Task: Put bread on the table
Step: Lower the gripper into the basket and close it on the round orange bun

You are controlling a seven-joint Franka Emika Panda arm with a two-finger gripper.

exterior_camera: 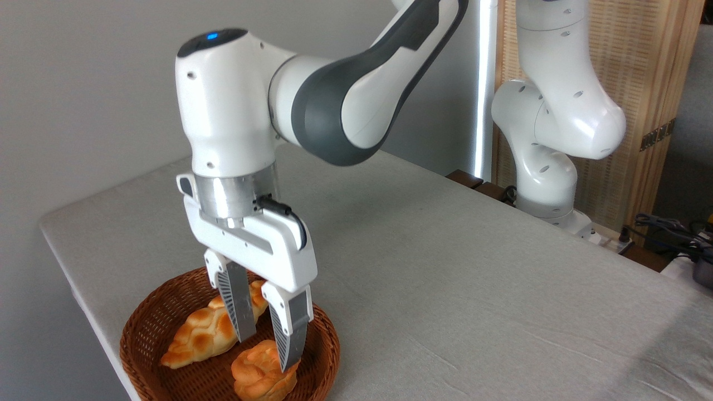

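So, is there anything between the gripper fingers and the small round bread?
No. In the camera view the open gripper hangs just above the bread in the basket; the braided loaf lies beside.

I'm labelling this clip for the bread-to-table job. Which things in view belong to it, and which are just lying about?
Belongs to the job:
- small round bun, in the basket
- end effector, open, over the bun
- cloth-covered table
- wicker basket, holding the bun

Just lying about:
- braided loaf, also in the basket
- cables at the far right edge
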